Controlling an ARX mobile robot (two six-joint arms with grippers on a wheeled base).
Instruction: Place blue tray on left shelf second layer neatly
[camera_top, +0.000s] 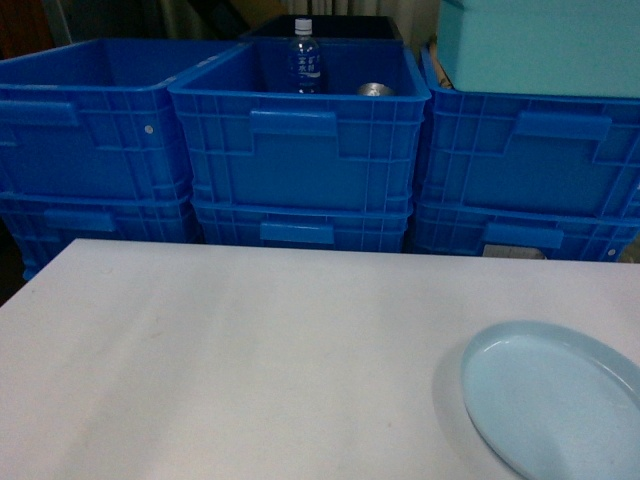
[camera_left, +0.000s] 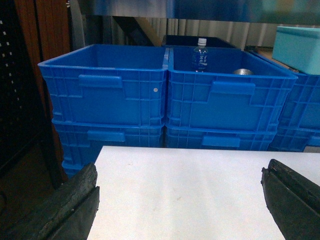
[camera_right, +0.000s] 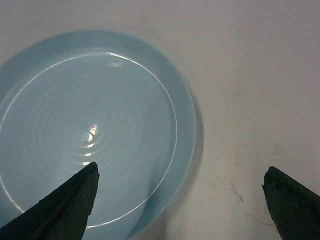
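Right wrist: tool (camera_right: 180, 200) spread wide above blue tray (camera_right: 95, 125).

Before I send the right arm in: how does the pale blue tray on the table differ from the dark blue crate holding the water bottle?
The blue tray is pale, smooth and shallow with a low rim; the middle crate is dark blue, deep and ribbed. The tray lies empty on the white table; the crate is stacked behind it and holds a water bottle. The tray is round; the crate boxy. Both look like plastic.
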